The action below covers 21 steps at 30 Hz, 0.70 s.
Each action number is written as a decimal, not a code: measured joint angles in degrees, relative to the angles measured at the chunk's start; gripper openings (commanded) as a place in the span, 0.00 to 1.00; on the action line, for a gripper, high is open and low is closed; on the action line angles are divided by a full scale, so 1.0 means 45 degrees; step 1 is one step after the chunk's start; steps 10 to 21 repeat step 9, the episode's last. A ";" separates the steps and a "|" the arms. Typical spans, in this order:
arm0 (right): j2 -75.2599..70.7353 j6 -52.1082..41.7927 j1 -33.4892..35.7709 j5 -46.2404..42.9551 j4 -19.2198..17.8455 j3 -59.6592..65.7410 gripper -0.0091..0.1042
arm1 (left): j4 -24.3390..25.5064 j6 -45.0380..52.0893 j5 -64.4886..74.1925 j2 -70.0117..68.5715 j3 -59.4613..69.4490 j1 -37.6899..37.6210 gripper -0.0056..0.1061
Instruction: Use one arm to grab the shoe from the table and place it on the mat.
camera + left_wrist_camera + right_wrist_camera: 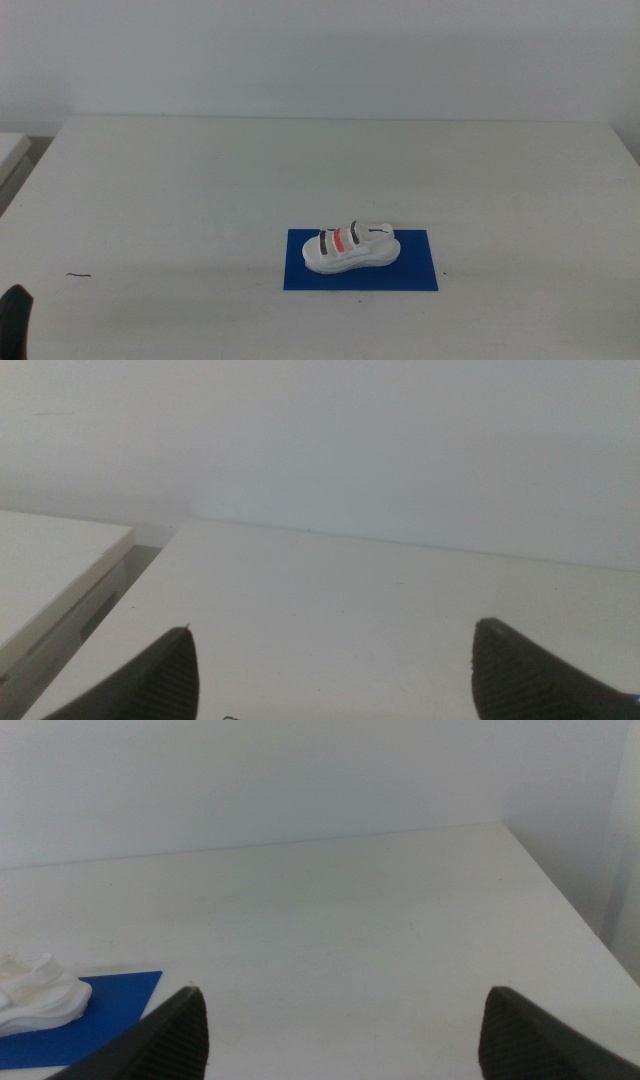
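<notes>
Middle view: we count one shoe [350,247] and one mat [412,272]. The shoe lies on the mat, wholly within its edges, on its sole, with two dark grey straps and one red strap across it. The mat lies flat on the white desk [200,190], toward the near edge and slightly right of centre. A plain pale wall rises behind the desk. A small dark mark [78,275] sits on the desk at the near left. We see part of the left pincer [14,318] as a dark shape at the bottom left corner, well apart from the mat.

Left wrist view: we see the left pincer [335,672] with its two jaws set wide apart and nothing between them. This view adds a second pale surface [50,575] beside the desk's edge; a sliver of the mat shows at the right edge, but no shoe.

Right wrist view: the right pincer [345,1032] is likewise spread wide and holds nothing. Here we see one corner of the mat [105,1005] and one end of the shoe [35,990] resting on it.
</notes>
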 measured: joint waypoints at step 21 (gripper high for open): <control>0.0000 0.0000 0.0000 0.0000 0.0000 0.0000 0.78 | 0.0336 0.0000 -0.0051 0.0000 0.0006 0.0000 0.89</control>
